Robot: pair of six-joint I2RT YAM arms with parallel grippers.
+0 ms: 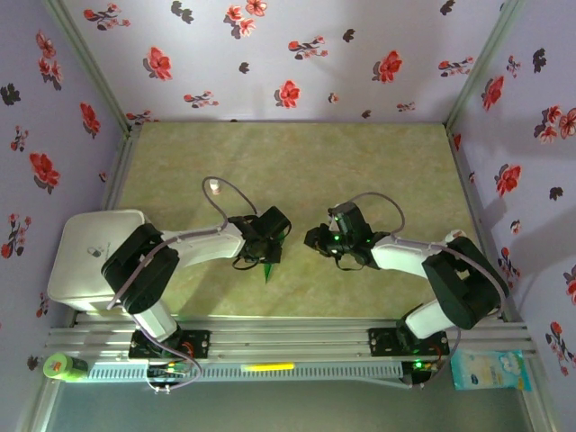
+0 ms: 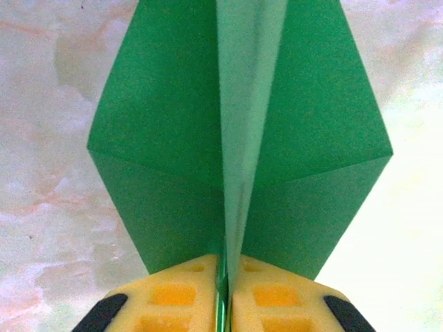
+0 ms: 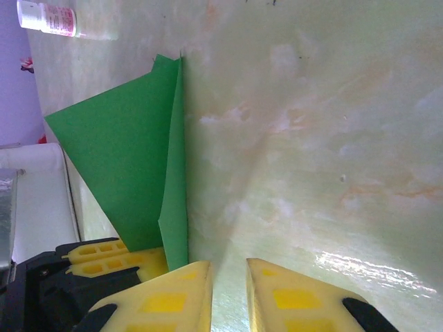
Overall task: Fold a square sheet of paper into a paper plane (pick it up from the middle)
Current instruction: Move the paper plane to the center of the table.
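left gripper (image 2: pixel 223 280) clamps paper plane (image 2: pixel 304 138), lengthwise away, seemingly nose outward; right gripper (image 3: pixel 229 290) parted.

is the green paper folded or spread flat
Folded: the green paper has a raised centre ridge with angled wings on either side, and the left fingers pinch that ridge.

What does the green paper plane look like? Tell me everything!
The plane is thin, bright-green paper, folded with a raised centre crease and two flat wings, each crossed by a slanted fold line. The left gripper pinches the centre fold between its yellow fingers. From above, one green point pokes out under that gripper. Whether it touches the table is unclear.
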